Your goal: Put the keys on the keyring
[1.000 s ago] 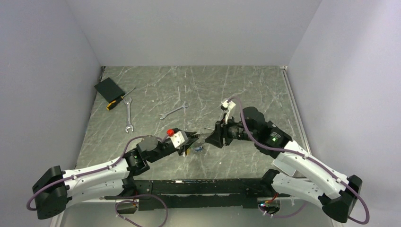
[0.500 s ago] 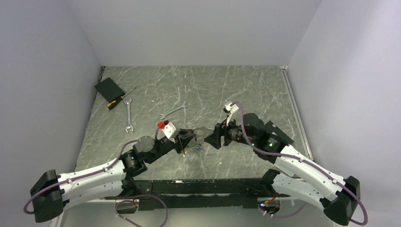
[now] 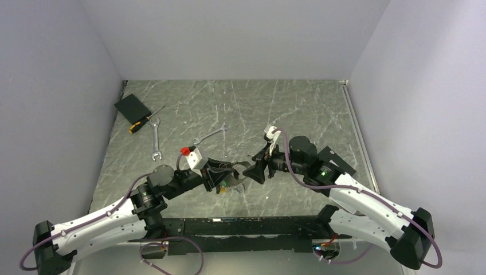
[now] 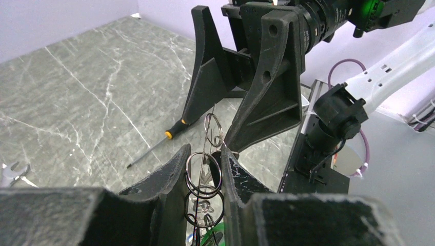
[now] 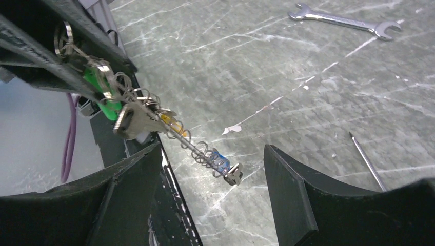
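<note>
My left gripper (image 3: pixel 228 172) is shut on the keyring (image 4: pixel 204 169), whose thin silver wire and small split rings sit between its fingers (image 4: pixel 172 174). The keys hang in a bunch (image 3: pixel 230 184) along the wire. In the right wrist view they are a green one (image 5: pixel 100 95), a silver blade (image 5: pixel 134 120), a yellow one (image 5: pixel 172 125) and a blue one (image 5: pixel 219 160). My right gripper (image 3: pixel 251 169) is open and faces the left gripper. Its jaws stand wide either side of the blue key end (image 5: pixel 210 151) without touching it.
Two silver wrenches (image 3: pixel 156 140) (image 3: pixel 210 134), an orange-and-black screwdriver (image 3: pixel 143 120) and a black square pad (image 3: pixel 132 107) lie at the back left. A small screwdriver (image 4: pixel 154 146) lies on the table under the right gripper. The table's near edge rail (image 3: pixel 240 220) is in front of the grippers.
The left gripper has risen a little. The key bunch has moved with the left gripper, and the right gripper's open jaws now reach around its end.
</note>
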Available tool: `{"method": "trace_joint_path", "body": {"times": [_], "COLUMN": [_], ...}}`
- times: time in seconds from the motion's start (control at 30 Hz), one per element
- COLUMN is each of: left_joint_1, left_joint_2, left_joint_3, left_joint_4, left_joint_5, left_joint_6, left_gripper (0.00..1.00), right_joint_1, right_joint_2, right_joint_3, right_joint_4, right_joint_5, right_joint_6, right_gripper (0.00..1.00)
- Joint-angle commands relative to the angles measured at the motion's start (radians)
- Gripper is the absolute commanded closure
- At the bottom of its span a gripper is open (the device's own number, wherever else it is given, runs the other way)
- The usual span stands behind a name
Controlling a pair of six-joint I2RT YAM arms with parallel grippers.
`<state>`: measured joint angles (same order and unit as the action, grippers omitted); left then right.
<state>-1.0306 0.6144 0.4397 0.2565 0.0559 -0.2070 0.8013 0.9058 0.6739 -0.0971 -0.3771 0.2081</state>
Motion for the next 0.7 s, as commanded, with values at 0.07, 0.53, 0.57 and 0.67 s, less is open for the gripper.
{"method": "trace_joint_path", "body": {"times": [0.07, 0.53, 0.57, 0.67], "left_joint_1": [0.003, 0.003, 0.003, 0.003], "left_joint_2": [-0.034, 0.04, 0.039, 0.042], "left_joint_3": [0.018, 0.041, 0.044, 0.054], "left_joint_4": [0.033, 0.113, 0.114, 0.104], "left_joint_5": [-0.051, -0.082, -0.082, -0.071], "left_joint_6": [-0.029, -0.001, -0.001, 0.0], "left_gripper": [1.0, 1.0, 1.0, 1.0], "right_joint_1": [0.003, 0.142, 0.155, 0.176], "right_joint_2": [-0.088, -0.136, -0.133, -0.111], "right_joint_3": [0.031, -0.145, -0.161, -0.199], "right_joint_4": [0.021, 0.342, 0.375, 0.46], "right_joint_5": [-0.03, -0.077, -0.068, -0.026], "right_joint_6": [-0.053, -0.088, -0.099, -0.128], "right_gripper": [0.25, 0.31, 0.31, 0.31]}}
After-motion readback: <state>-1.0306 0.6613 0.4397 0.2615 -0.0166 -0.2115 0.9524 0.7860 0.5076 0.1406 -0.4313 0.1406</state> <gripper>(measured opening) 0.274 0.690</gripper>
